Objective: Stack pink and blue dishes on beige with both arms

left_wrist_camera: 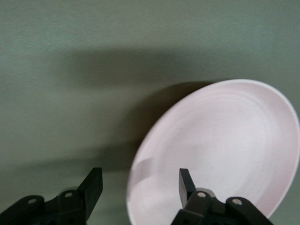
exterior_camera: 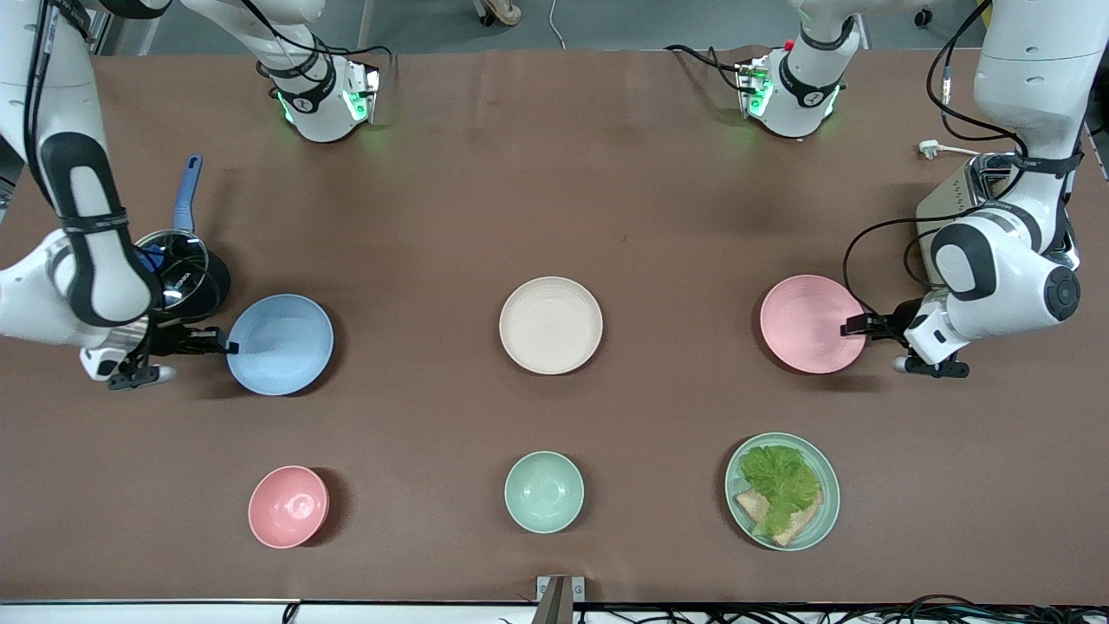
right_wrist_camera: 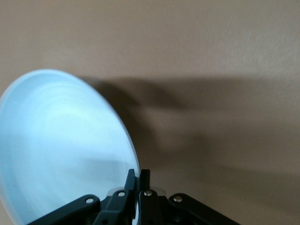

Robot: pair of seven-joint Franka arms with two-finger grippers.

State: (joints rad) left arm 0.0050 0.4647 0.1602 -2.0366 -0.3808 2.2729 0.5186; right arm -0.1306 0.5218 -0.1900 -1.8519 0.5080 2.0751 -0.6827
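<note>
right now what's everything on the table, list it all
blue plate: 1, light blue, toward the right arm's end, rim pinched by the right claw
beige plate: 1, cream, mid-table
pink plate: 1, pale pink, toward the left arm's end
pink bowl: 1, nearer the camera than the blue plate
green bowl: 1, mint, nearer the camera than the beige plate
green plate: 1, mint, holds lettuce on bread
pan with glass lid: 1, blue handle, beside the blue plate
toaster: 1, silver, at the left arm's end
left claw: open, straddling the pink plate's rim
</note>
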